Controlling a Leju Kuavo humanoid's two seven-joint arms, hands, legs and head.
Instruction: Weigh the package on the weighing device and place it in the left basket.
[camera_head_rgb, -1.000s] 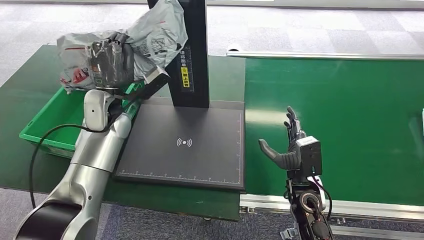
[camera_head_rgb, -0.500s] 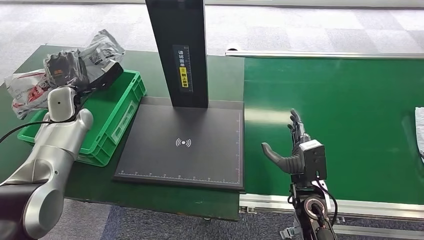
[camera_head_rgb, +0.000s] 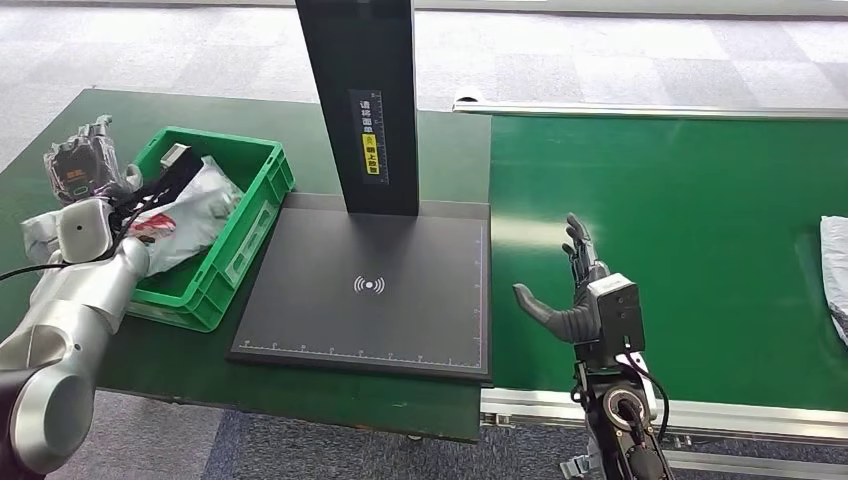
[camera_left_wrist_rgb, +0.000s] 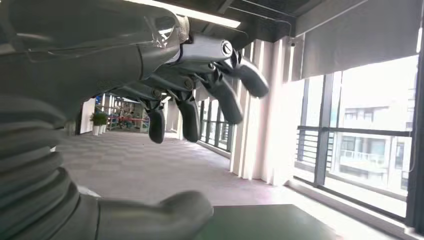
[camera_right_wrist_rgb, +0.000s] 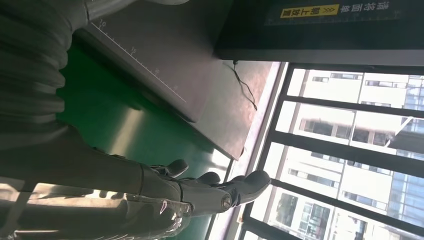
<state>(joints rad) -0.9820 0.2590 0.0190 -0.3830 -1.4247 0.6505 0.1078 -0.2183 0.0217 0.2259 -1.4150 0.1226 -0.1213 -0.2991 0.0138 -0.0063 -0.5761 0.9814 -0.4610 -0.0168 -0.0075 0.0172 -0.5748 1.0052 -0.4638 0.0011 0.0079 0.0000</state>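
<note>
Package: the grey package (camera_head_rgb: 190, 210) now lies inside the green basket (camera_head_rgb: 262, 160), in the upper left of the frame. It leans against the near left wall, and one end with red print sticks out over the rim toward the left arm. Half a second ago the left hand carried it above the basket's left edge; one second ago it was high beside the black column.

Left hand: the left hand (camera_head_rgb: 82, 165) is at the far left of the frame, just outside the basket, raised above the bench (camera_head_rgb: 450, 150). In the left wrist view its fingers (camera_left_wrist_rgb: 220, 90) hang spread and apart from the thumb, with nothing between them. So it has let the package go.

Right hand: the right hand (camera_head_rgb: 575, 300) stands in the lower right of the frame, over the green belt (camera_head_rgb: 680, 200); fingers spread, thumb out to the side, holding nothing. It has hardly shifted over the last second.

Weighing device: the dark scale plate (camera_head_rgb: 370, 285) in the middle of the frame carries nothing, and the black column (camera_head_rgb: 362, 100) rises behind it.

Meaning for the task: by my judgement the placing step is done, since the package rests in the left basket with no hand on it. Whether it was weighed I cannot tell from these pictures.

Also seen: another pale parcel (camera_head_rgb: 835, 270) shows at the right edge of the frame, on the belt.
</note>
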